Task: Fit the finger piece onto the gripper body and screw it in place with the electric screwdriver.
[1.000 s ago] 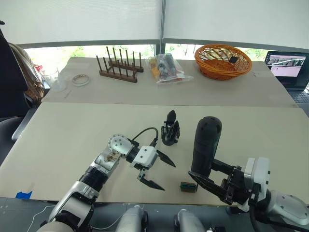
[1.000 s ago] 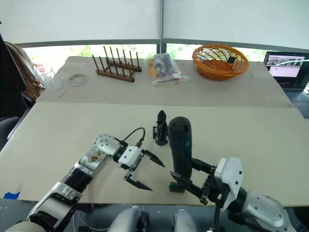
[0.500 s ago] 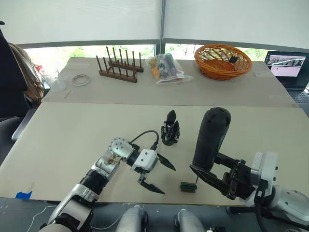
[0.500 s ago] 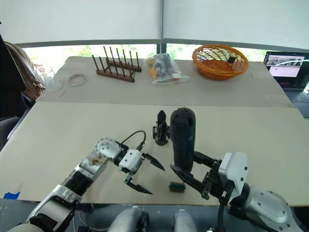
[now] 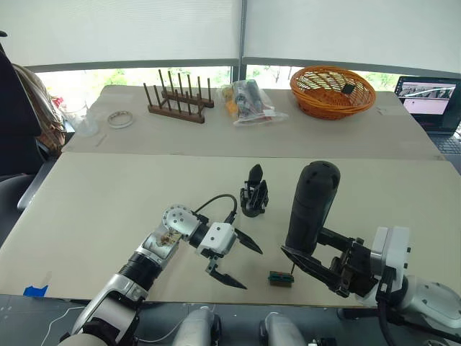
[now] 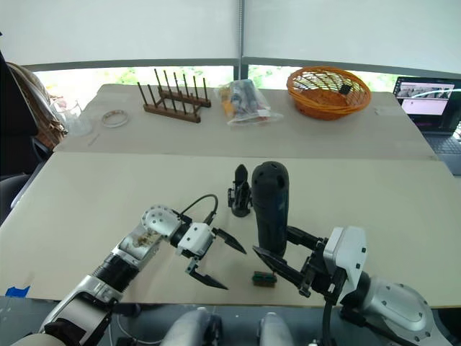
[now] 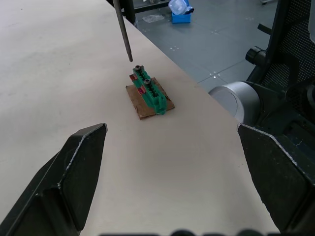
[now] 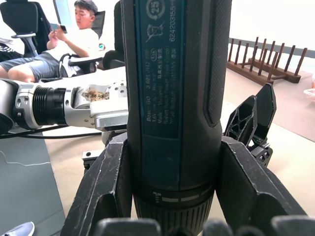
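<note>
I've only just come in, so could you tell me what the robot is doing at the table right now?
The right gripper is shut on the electric screwdriver, holding it upright with its thin bit just above a small green-and-black block near the table's front edge. The left gripper hovers open beside that block, holding nothing. The gripper body stands apart, farther back on the table, untouched.

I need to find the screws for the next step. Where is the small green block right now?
The green block lies on the table's near edge, between the open left gripper and the right gripper, just under the electric screwdriver's bit.
</note>
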### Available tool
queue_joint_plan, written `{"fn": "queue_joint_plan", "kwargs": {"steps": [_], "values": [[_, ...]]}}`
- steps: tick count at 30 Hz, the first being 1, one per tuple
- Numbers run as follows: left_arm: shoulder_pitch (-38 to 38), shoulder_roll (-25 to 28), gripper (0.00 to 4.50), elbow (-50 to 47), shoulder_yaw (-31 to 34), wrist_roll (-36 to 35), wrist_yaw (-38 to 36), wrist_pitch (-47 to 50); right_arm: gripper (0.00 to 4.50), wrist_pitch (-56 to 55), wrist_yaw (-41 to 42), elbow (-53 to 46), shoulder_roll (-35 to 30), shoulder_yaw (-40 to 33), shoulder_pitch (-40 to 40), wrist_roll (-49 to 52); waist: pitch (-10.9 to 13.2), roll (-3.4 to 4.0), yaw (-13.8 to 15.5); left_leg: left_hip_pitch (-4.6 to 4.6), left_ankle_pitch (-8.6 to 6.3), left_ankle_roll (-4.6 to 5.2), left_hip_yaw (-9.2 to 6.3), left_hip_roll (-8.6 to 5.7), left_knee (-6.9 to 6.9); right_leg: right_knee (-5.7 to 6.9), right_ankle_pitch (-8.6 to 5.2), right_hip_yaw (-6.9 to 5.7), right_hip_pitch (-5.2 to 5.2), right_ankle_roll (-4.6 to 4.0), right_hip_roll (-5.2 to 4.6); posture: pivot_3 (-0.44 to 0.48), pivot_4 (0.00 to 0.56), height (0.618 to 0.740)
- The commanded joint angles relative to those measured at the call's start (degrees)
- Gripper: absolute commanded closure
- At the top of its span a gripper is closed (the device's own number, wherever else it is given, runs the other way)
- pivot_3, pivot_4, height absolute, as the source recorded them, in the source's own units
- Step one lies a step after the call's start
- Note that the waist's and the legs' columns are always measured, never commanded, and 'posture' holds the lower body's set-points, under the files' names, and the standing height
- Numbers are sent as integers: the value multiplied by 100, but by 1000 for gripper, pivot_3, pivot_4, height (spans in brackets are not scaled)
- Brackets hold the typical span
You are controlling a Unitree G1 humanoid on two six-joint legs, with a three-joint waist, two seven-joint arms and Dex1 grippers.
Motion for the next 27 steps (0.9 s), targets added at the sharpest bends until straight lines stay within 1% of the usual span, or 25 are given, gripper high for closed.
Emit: {"fn": "queue_joint_plan", "kwargs": {"steps": [1,10,27], "values": [[-88,-19,0,-124,15,-14,2,-50,2574,-138,-9,-208,-23,-72,-42,110,0,0,-1,0,0,0,0,0,0,0,0,0,0,0,0,0,150,740],[-107,-36,0,-138,14,-28,6,-39,2574,-86,-89,-266,-88,-62,-17,135,0,0,0,0,0,0,0,0,0,0,0,0,0,0,0,0,150,740],[-111,-55,0,-174,5,-25,8,-43,2574,-224,46,-204,-67,-64,151,48,0,0,0,0,0,0,0,0,0,0,0,0,0,0,0,0,150,740]]}}
